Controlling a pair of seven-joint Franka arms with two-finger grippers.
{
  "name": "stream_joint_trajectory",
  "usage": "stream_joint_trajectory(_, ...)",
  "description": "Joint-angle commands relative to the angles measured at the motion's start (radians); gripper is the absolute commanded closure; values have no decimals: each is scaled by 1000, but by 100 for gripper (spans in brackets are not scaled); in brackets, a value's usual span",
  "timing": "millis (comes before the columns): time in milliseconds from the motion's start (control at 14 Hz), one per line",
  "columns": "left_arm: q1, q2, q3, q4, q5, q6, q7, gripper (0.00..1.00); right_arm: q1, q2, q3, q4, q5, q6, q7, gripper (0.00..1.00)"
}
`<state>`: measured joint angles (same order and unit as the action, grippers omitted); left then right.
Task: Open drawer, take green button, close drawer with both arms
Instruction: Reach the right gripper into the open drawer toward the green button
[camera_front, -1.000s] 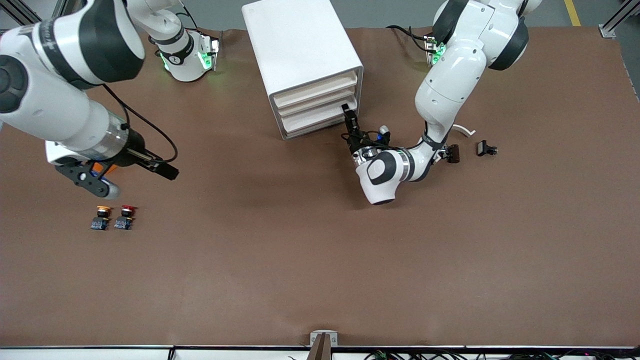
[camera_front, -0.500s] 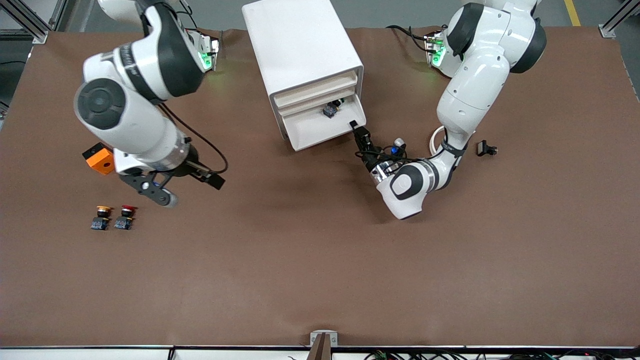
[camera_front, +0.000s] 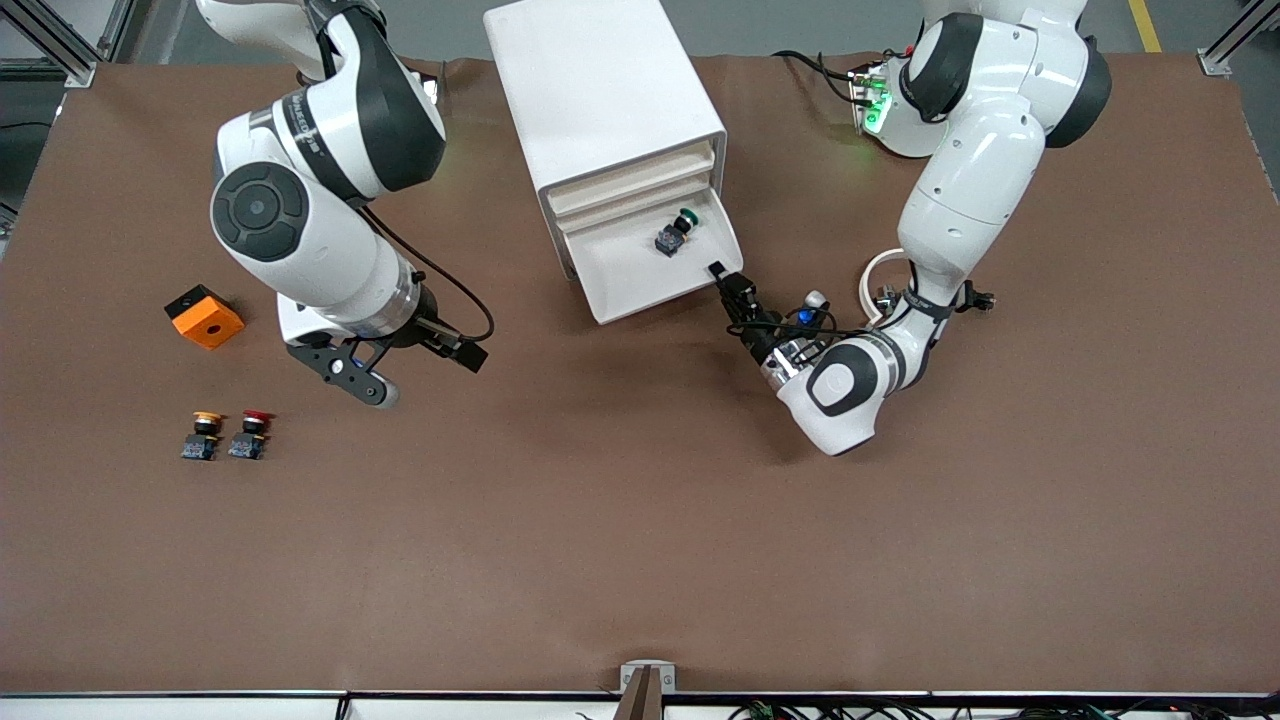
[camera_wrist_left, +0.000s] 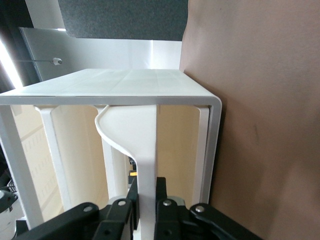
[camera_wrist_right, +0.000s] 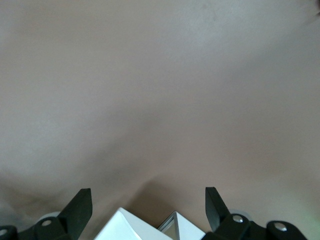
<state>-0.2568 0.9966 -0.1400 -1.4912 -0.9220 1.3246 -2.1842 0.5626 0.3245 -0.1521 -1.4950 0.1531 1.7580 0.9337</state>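
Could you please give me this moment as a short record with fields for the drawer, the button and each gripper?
drawer: lowest drawer of the white cabinet, pulled out
button: green-capped button lying in the drawer, not held
left gripper: left gripper shut on the drawer front at the corner toward the left arm's end of the table
right gripper: right gripper open, holding nothing, over bare table between the cabinet and the yellow button and red button
other: orange block on the table

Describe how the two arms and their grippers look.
Both arms are glossy white, rounded, with black joint bands. The left arm and right arm each carry a black cable along the wrist. The left gripper and right gripper are small, black and two-fingered. Green lights glow at the left arm's base.
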Motion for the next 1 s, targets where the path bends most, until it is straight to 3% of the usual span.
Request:
stream_joint_trajectory(0, 19, 2, 0, 22, -38, -10, 3, 86, 29, 24, -9, 10, 37, 21, 66, 0)
stream_joint_trajectory(429, 18, 28, 2, 22, -28, -5, 4, 77, 141, 96, -9, -10, 88, 110, 197, 0)
stream_joint_trajectory(500, 15, 28, 2, 20, -26, -5, 4, 69, 161, 111, -9, -10, 88, 124, 203, 0)
stream_joint_trajectory(786, 14, 36, 3, 22, -23, 10, 4, 0, 232, 169, -10, -8, 86, 224, 316, 0)
stream_joint_trajectory(929, 5, 34, 40, 25, -23, 10, 4, 0, 270, 171, -10, -14, 83, 219, 346, 0)
